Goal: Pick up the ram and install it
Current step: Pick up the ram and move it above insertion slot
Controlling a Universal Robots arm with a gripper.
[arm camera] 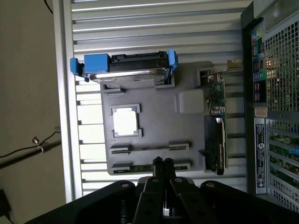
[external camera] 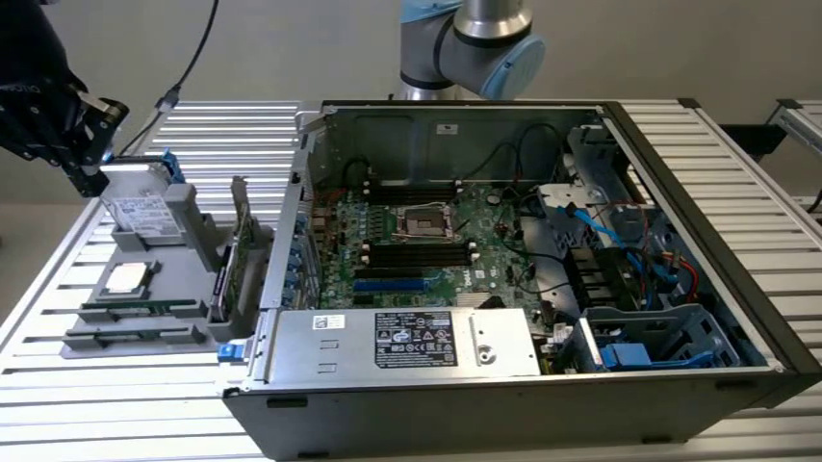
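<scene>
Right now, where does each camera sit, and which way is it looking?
Exterior view: off the arm, high up by the table, looking down into the open computer case; the robot arm shows behind the case, and the gripper is at this view's left.
Wrist view: on the wrist, looking straight down at the gray parts tray; the shut gripper fingers poke into the picture.
Both share: the tray, its hard drive, the ram and the case's side.

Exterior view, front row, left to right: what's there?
ram in the gray holder → upright expansion card → power supply → blue drive caddy
</scene>
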